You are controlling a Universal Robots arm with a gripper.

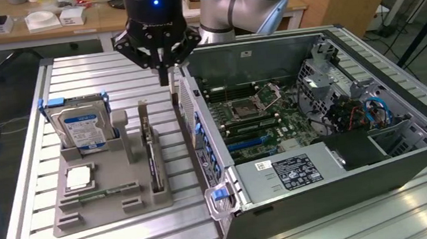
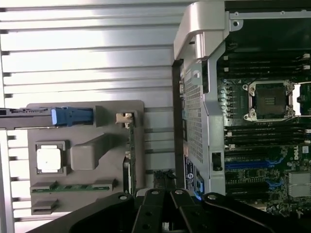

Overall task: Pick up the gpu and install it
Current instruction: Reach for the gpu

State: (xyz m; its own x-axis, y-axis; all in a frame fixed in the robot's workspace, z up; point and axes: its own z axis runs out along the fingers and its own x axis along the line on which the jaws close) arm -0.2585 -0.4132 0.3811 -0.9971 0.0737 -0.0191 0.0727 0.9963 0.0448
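Observation:
The gpu (image 1: 151, 154) is a long, thin, dark card standing on its edge in a slot of the grey holder tray (image 1: 113, 212), at the exterior view's left of the computer case. In the wrist view the gpu (image 2: 130, 155) appears edge-on along the tray's side nearest the case. My gripper (image 1: 166, 80) hangs above the gap between tray and case, high up alongside the card and not touching it. Its fingers are drawn together with nothing between them. In the wrist view the gripper (image 2: 164, 182) sits between the tray and the case wall.
The open computer case (image 1: 403, 166) shows its motherboard (image 1: 263, 115) with an empty processor socket. The tray also holds a hard drive (image 1: 82, 128) with blue rails, a processor chip (image 1: 79, 177) and a green memory stick (image 1: 100, 194). All of it stands on a ribbed metal table (image 1: 25, 171).

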